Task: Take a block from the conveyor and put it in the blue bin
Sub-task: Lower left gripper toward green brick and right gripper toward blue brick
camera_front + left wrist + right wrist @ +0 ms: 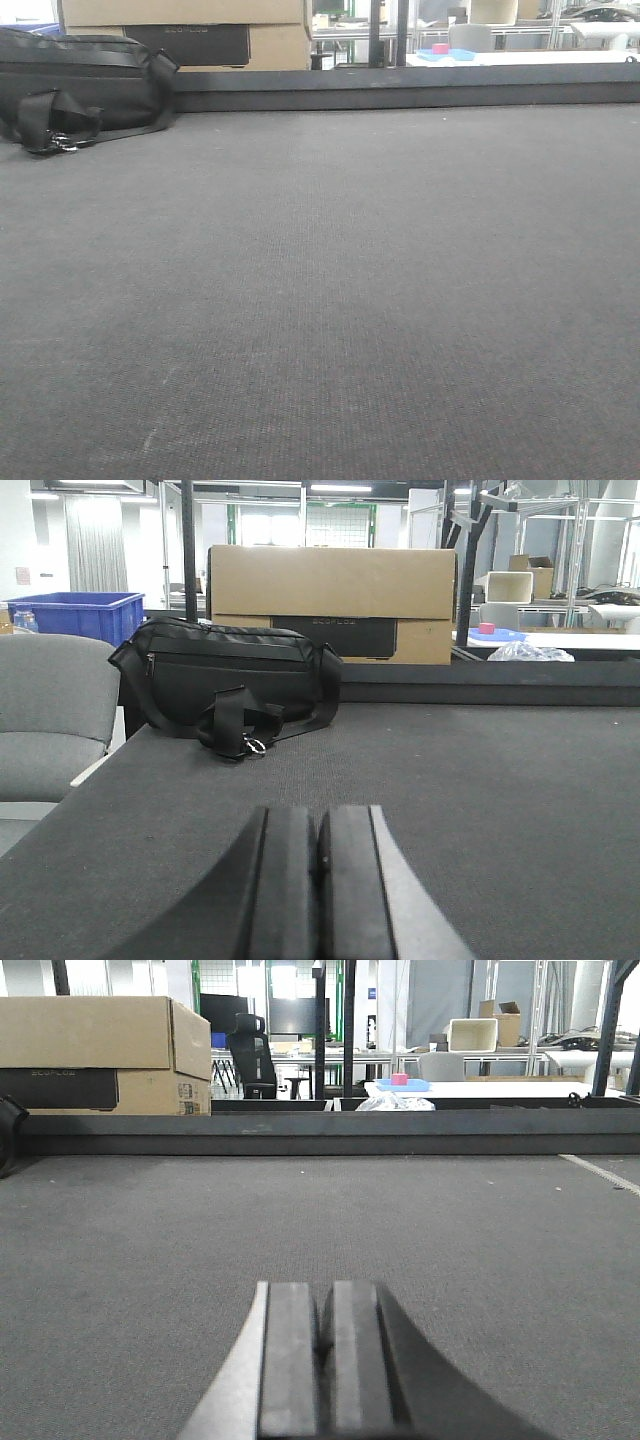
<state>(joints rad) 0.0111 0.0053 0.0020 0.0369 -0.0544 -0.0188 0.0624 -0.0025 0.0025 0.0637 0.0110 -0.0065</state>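
Two pairs of jaws pressed together, conveyor (320, 300) beneath, blue bin (75, 615) well apart

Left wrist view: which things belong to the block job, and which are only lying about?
Job: conveyor; blue bin. No block shows on the conveyor.
Lying about: black bag; cardboard box; grey chair.

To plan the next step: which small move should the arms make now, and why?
Probably open the right pincer and wait: it and the left pincer are shut, and the belt shows no block yet, only a black bag.
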